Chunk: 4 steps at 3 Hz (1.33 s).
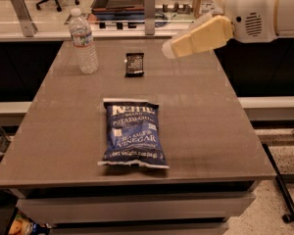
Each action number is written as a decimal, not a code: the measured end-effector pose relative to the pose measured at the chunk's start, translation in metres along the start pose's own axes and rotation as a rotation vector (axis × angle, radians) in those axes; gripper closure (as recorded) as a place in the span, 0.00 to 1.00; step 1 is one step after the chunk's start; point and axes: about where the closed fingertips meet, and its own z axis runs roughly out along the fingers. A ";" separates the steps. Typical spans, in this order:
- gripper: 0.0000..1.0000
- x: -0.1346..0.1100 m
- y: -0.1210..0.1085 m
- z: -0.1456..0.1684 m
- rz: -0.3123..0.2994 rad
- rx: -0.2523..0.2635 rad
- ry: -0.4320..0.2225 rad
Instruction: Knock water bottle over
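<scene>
Water bottle [85,43]: stands upright on the desk [210,131], at about 11 o'clock of the top near the far left corner, white cap up.
Claw [174,47]: hangs in the air over the far right part of the desk, at about 1 o'clock, with its tip pointing toward 8 o'clock. It is well apart from the bottle.
Claw state: it is wide open. Nothing shows as carried in it.
Snack packet [134,64]: small and dark, lying flat at about 12 o'clock of the desk, between the bottle and the claw's tip.
Chip bag [133,133]: lies flat in the middle of the desk, at 6 o'clock from the packet and out of the line between claw and bottle.
Step in hand: the approach, by my reading. The bottle is upright and untouched, so the knock is not yet made.
Next move calls for: travel toward 9 o'clock from the claw, passing above the packet, then a sideways push against the bottle's upper body.
Why high: a push near the cap should tip it, while one near the base would likely only slide it.
Risk: the bottle is round and close to the edge, so once down it may roll off.
</scene>
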 end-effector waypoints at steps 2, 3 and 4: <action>0.00 -0.027 -0.015 0.079 0.026 -0.018 -0.111; 0.00 -0.037 -0.007 0.132 0.070 -0.036 -0.166; 0.00 -0.040 -0.003 0.179 0.128 -0.021 -0.238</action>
